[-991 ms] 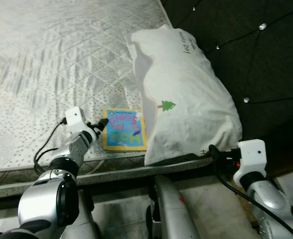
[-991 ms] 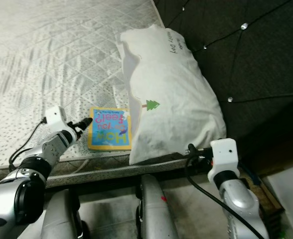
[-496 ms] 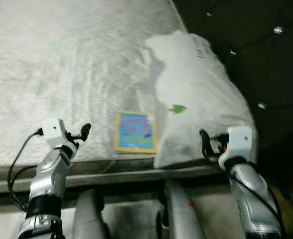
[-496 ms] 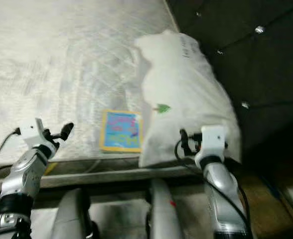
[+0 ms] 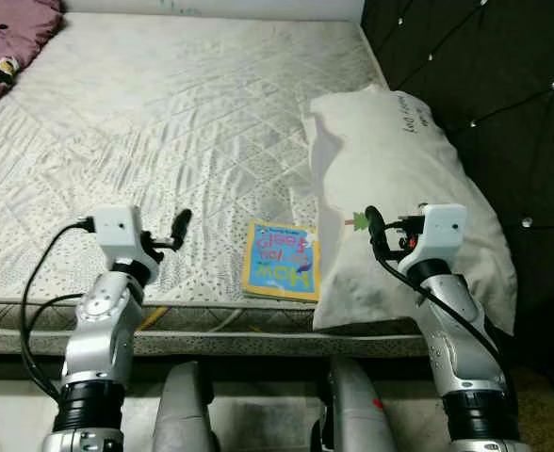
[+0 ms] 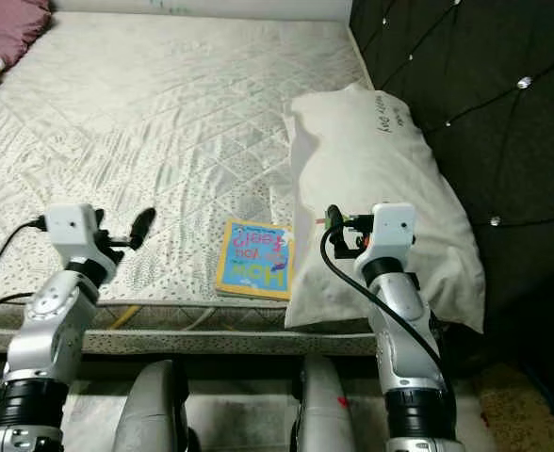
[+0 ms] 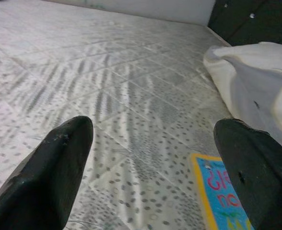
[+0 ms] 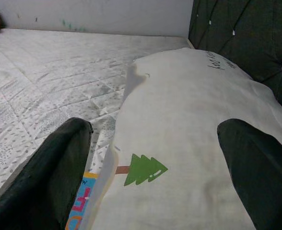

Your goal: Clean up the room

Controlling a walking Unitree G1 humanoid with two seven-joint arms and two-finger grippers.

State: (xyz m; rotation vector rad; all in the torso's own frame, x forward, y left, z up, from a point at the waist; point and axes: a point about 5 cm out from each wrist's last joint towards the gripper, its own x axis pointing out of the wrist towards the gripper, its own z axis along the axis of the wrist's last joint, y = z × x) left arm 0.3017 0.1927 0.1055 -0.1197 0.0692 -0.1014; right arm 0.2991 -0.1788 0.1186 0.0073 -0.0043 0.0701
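A thin children's book [image 5: 282,260] with a blue cover and yellow border lies flat near the mattress's [image 5: 164,113] front edge. Its right side touches a white pillow [image 5: 418,198] printed with a small green tree [image 8: 143,170]. My left gripper [image 5: 178,227] hovers over the mattress a short way left of the book, open and holding nothing. In the left wrist view the book's corner [image 7: 225,194] sits between the two fingers [image 7: 50,172]. My right gripper [image 5: 372,226] is raised at the pillow's front left side, open and empty, with the pillow [image 8: 193,124] spanning its gap.
A dark tufted headboard [image 5: 484,75] rises behind the pillow on the right. A purple cloth [image 5: 8,33] lies at the mattress's far left corner. The mattress's front edge [image 5: 220,325] runs just ahead of my legs [image 5: 187,414].
The camera has lifted and shifted, showing more of the bed. My left gripper has drawn back left from the book's edge. My right arm has risen from below the mattress edge to the pillow.
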